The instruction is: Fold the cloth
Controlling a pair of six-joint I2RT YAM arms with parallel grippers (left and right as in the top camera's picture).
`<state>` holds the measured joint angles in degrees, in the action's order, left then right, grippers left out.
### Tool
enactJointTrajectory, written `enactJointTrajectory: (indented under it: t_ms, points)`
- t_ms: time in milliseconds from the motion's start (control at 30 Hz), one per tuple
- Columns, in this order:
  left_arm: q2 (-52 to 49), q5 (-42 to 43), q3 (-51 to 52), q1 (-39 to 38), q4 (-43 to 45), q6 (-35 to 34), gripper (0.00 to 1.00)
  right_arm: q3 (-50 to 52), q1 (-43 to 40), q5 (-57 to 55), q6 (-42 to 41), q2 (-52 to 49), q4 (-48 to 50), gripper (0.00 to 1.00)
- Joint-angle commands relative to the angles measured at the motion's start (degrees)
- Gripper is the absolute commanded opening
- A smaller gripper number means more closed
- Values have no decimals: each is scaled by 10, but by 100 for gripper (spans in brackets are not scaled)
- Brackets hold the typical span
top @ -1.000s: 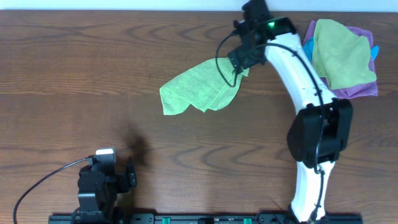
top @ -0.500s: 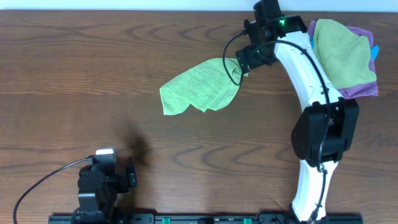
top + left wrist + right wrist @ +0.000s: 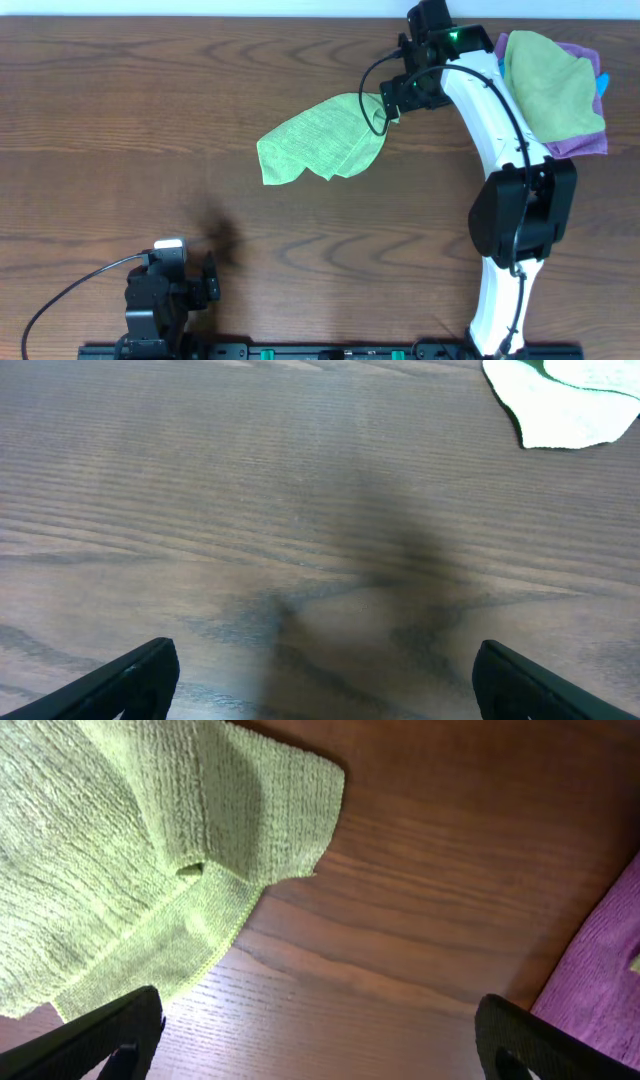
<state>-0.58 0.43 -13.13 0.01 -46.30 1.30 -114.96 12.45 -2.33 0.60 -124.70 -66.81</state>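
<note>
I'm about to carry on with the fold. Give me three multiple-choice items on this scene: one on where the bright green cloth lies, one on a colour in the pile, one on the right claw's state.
1. Where does the bright green cloth lie?
A. On the bare table, left of the pile
B. On top of the pile
C. Hanging off the table edge

2. What colour is the cloth under the dull yellow-green cloth in the pile?
A. Red
B. Purple
C. White

3. How is the right claw?
A. Shut on the green cloth
B. Open, holding nothing
C. Out of view

Answers:
1 A: it lies crumpled on the wood, apart from the pile.
2 B: the purple cloth shows along the pile's lower edge.
3 B: the wrist view shows it spread wide, with only table between.
</note>
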Motion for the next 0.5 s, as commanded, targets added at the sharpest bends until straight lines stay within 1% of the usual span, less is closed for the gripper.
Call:
enactJointTrajectory:
  t_ms: [0, 67, 133, 200, 300, 333, 400, 467]
  points:
    - [3, -14, 18, 3, -24, 0, 95, 3, 5, 5, -10, -1, -5, 99]
    - [3, -6, 18, 3, -22, 0, 95, 3, 6, 19, -10, -1, -5, 99]
    - [3, 8, 18, 3, 16, -2, 95, 3, 8, 37, -10, -1, -5, 99]
    - [3, 53, 18, 3, 72, -32, 95, 3, 10, 54, -10, -1, -5, 99]
    - [3, 145, 18, 3, 202, -136, 95, 3, 14, 61, -10, -1, -6, 99]
    - [3, 197, 18, 3, 273, -214, 95, 3, 15, 60, -10, -1, -7, 99]
    - [3, 223, 18, 3, 344, -281, 95, 3, 17, 60, -10, -1, -8, 99]
    - [3, 219, 18, 3, 377, -354, 95, 3, 18, 60, -10, -1, -14, 99]
